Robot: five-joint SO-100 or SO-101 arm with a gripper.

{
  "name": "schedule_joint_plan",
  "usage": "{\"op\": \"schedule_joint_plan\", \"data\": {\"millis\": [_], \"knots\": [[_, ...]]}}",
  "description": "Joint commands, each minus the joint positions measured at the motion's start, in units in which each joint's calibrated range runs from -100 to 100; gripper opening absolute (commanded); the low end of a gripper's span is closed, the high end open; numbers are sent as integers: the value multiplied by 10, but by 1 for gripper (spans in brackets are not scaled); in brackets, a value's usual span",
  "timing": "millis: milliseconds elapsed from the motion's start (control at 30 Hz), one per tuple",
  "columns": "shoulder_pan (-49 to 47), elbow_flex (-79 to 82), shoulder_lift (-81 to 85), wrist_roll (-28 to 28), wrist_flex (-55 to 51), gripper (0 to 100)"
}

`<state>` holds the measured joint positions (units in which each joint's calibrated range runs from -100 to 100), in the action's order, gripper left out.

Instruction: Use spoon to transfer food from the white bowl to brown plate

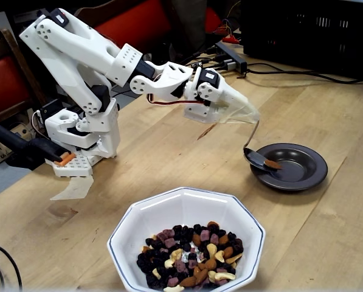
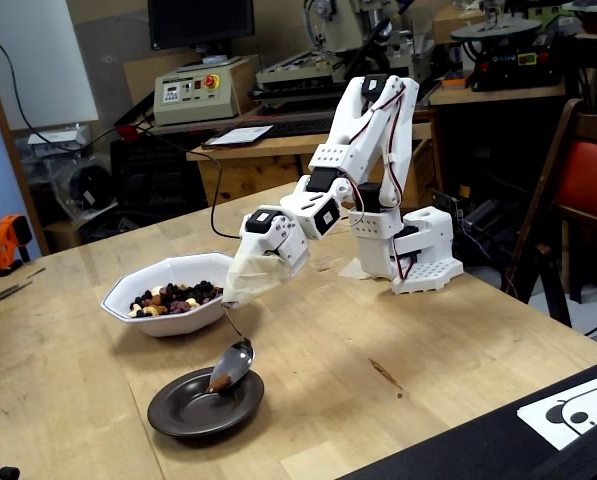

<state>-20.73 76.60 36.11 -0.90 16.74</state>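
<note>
My white gripper [image 1: 245, 112] is shut on the spoon's handle and holds the spoon [image 1: 255, 158] tilted over the brown plate [image 1: 303, 173], at its left rim in this fixed view. One brown almond [image 1: 271, 163] lies at the spoon's tip, sliding onto the plate. In another fixed view the gripper [image 2: 246, 285] holds the spoon [image 2: 234, 362] over the brown plate [image 2: 193, 410], with the almond [image 2: 218, 381] at its lower edge. The white bowl [image 1: 169, 210] holds the food [image 1: 190, 255] and stands in front; it also shows in the other fixed view [image 2: 163, 315], with the food [image 2: 173, 297] in it.
The arm's base [image 1: 84, 137] stands at the table's back left. A black crate [image 1: 309, 33] and cables [image 1: 278, 70] lie at the back right. Chairs stand beside the table [image 2: 588, 190]. A white sheet with a panda print [image 2: 568, 410] lies at the near corner.
</note>
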Motion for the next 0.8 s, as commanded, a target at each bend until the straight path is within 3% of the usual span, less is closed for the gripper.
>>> {"op": "schedule_joint_plan", "data": {"millis": [0,767], "knots": [[1,-35,-4,-1,1,2],[0,-147,-9,0,2,2]]}}
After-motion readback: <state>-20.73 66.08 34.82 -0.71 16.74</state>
